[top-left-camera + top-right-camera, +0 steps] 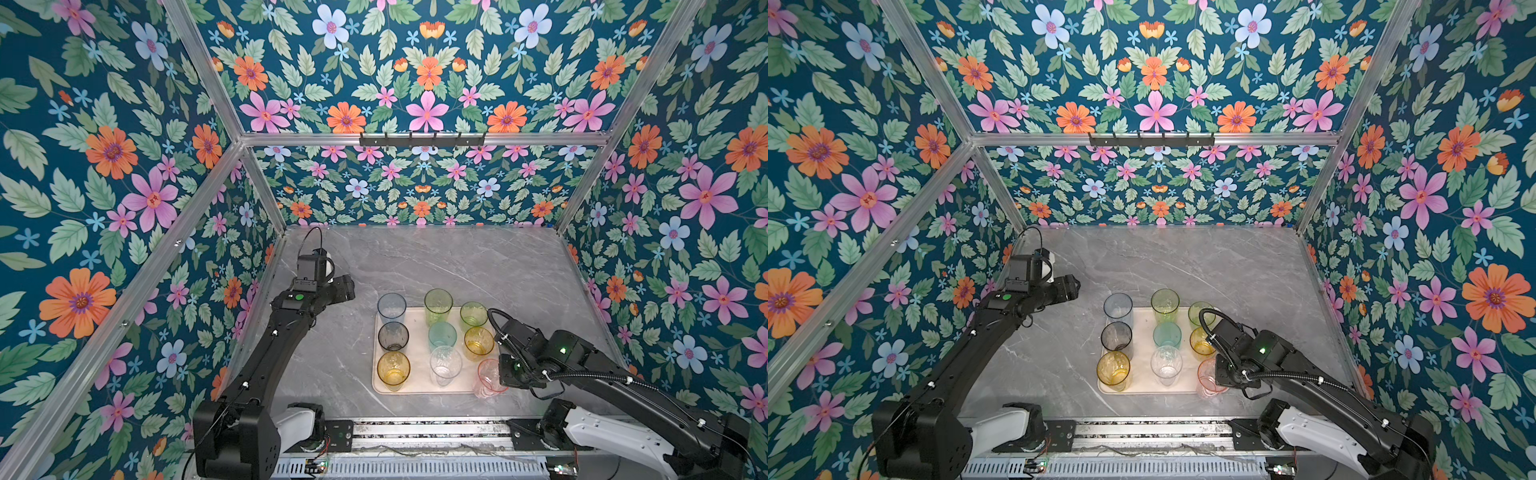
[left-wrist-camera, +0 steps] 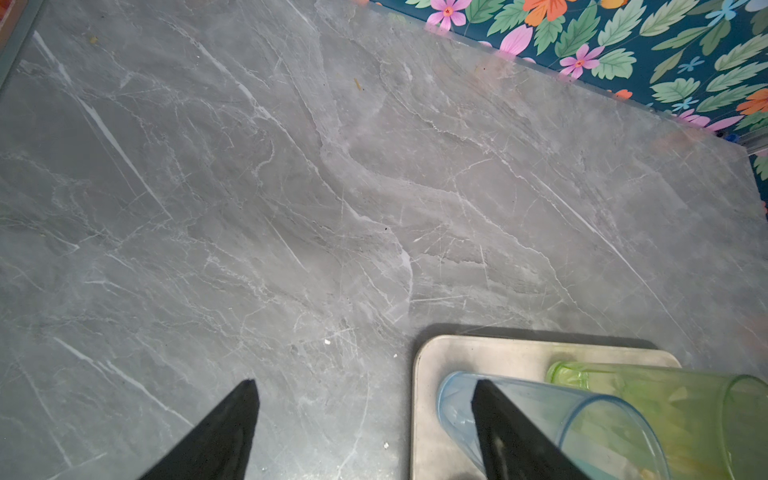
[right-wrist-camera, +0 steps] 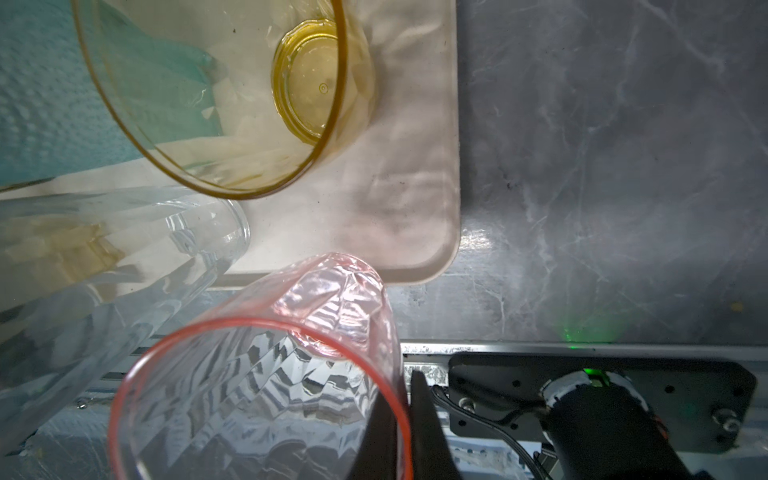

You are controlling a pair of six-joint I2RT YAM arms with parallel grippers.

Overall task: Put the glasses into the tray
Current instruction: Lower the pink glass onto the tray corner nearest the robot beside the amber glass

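In both top views eight glasses [image 1: 392,370] stand in the tray [image 1: 417,332]. The pink glass [image 1: 488,378] is at the tray's near right corner, partly past the rim. The right arm [image 1: 582,353] blocks the spot where it is held. The left gripper [image 1: 347,286] hangs over the gray table [image 1: 457,266], near the tray's far left corner. In the left wrist view its two black fingers [image 2: 224,432] are wide apart and hold nothing. One finger covers part of the blue glass [image 2: 540,407], and the picture edge cuts off the green glass [image 2: 665,407]. In the right wrist view the right gripper [image 3: 401,399] is pinched tight on the pink glass's rim, one finger inside, one outside. The glass leans, its bottom over the tray's edge.
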